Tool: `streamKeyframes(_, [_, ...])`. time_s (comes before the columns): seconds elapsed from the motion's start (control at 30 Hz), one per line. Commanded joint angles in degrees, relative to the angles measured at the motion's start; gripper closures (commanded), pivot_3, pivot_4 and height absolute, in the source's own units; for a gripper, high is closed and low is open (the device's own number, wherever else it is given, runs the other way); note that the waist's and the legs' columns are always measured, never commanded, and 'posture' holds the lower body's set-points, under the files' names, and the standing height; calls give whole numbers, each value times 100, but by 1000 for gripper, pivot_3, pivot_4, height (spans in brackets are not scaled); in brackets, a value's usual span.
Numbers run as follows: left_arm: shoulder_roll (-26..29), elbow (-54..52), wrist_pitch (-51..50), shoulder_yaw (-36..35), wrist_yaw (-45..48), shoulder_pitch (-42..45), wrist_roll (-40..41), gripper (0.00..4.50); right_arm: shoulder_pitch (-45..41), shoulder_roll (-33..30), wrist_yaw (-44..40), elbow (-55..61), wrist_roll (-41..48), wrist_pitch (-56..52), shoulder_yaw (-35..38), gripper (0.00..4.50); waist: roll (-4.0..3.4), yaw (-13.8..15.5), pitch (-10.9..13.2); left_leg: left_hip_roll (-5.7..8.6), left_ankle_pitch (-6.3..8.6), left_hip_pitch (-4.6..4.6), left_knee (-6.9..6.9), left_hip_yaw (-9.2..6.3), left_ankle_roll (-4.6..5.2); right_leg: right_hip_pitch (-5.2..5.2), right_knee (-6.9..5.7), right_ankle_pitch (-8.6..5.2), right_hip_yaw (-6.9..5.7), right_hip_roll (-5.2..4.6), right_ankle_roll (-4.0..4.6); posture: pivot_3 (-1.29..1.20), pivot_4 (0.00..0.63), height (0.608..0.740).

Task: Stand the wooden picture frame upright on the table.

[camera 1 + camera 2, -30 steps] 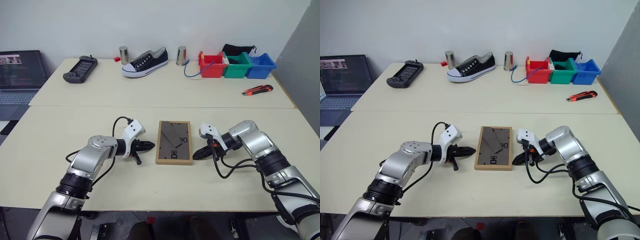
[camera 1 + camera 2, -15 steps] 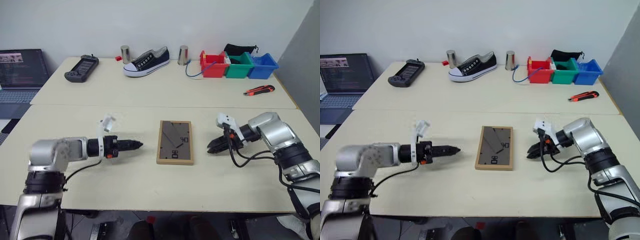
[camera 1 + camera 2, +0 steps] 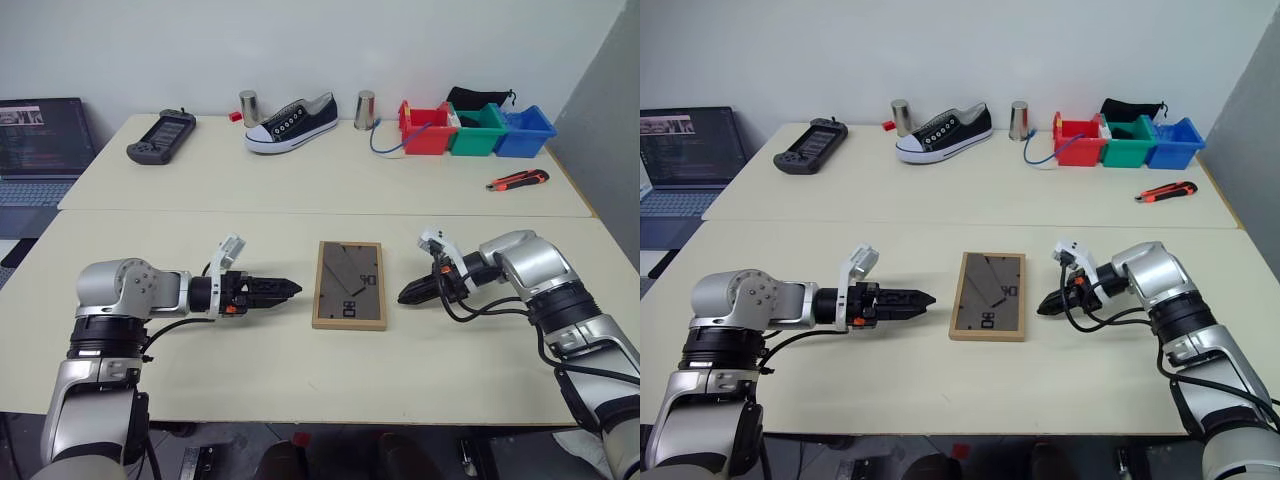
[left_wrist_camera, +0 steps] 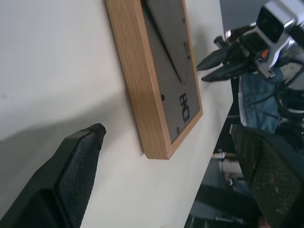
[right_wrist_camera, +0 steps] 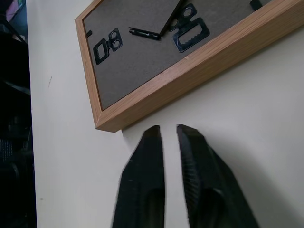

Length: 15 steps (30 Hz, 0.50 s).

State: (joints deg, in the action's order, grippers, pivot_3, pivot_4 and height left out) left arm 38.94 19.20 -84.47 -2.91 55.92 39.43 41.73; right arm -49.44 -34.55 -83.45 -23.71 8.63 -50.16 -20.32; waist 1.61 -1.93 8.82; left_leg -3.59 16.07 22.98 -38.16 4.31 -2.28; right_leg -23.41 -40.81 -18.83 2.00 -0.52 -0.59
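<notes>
The wooden picture frame (image 3: 348, 284) lies flat on the near section of the table (image 3: 300, 370), its dark grey back and folded stand facing up. My left gripper (image 3: 292, 290) points at the frame's left edge from a short way off. In the left wrist view its fingers (image 4: 78, 161) stand wide apart with nothing between them, open toward the frame (image 4: 161, 80). My right gripper (image 3: 405, 296) points at the frame's right edge, just off the wood. Its fingertips (image 5: 153, 135) are nearly together, shut on nothing, close to a corner of the frame (image 5: 156, 90).
On the far table section lie a black sneaker (image 3: 292, 123), a game controller (image 3: 160, 138), two metal cups (image 3: 248, 108), red, green and blue bins (image 3: 475, 130) and a utility knife (image 3: 515, 180). A laptop (image 3: 40, 140) stands at the far left. A seam (image 3: 200, 212) divides the table.
My left wrist has rolled and its jaws have gone from shut to wide open, its tip back near the frame's left edge. The right gripper stays shut beside the right edge. The frame has not moved.
</notes>
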Motion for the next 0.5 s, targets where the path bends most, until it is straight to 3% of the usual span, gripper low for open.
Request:
streamKeyframes(0.03, [131,210,151,183,222,188,-66,0,-14,22,46,78,190,-240,77,4433,0,-1,0,0,0,0,0,0,0,0,1,0,0,0,0,0,150,740])
streamKeyframes(0.3, [51,469,332,575,365,331,-258,0,-19,233,421,-142,268,-491,117,4433,0,-2,0,0,0,0,0,-2,0,0,0,0,-1,0,0,0,150,740])
streamKeyframes(0.5, [-207,890,660,936,364,574,-611,0,-104,519,1013,-558,-89,247,8,4433,1,2,-3,4,0,0,-2,-2,0,1,-1,0,0,-1,0,0,150,740])
